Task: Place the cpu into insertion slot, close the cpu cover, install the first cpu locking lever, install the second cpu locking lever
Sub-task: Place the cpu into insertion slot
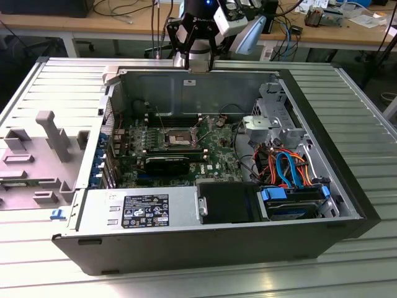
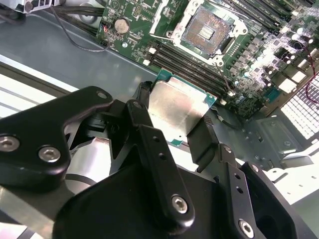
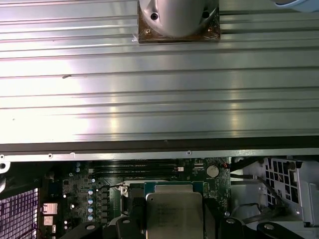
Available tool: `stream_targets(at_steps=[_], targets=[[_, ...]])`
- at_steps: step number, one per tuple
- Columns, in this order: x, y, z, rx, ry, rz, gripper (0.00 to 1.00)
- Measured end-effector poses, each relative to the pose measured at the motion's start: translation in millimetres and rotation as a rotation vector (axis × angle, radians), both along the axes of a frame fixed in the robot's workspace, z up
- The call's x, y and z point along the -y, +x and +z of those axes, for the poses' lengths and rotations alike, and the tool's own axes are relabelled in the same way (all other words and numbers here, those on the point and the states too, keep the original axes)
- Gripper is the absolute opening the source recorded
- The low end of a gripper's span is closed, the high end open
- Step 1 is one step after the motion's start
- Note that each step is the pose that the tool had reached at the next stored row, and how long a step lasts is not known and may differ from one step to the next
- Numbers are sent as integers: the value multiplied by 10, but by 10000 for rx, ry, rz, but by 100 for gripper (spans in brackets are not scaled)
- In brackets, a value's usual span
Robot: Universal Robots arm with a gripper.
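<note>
Flat, square, silver-topped cpu (image 2: 177,112) with green edging sits clamped in the hand (image 2: 172,122), clear of the socket. Square, gold-centred, silver-rimmed insertion slot (image 1: 177,136) lies empty at centre frame in the exterior view.

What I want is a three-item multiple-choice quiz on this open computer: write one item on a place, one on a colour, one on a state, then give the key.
1. Where is the cpu?
A seated in the insertion slot
B gripped in the claw
C lying flat on the circuit board

2. What colour is the circuit board?
A red
B green
C white

3. What state is the insertion slot in?
A empty, with its contacts exposed
B filled with a chip
C hidden under a cooler

Key:
1 B, since the claw's fingers clamp the cpu's edges in both wrist views.
2 B, since green board surrounds the slot.
3 A, since the slot's dark, gold-tinted centre lies bare in the second wrist view.
</note>
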State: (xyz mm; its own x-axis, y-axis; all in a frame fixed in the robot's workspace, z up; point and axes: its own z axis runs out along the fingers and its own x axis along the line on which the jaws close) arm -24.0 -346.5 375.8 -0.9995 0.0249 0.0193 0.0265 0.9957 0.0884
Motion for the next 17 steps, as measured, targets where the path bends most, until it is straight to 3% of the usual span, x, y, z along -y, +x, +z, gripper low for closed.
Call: stream_targets(at_steps=[12, 17], targets=[[0, -4, 0, 0, 1, 1, 55], [34, -14, 0, -1, 0, 1, 55]])
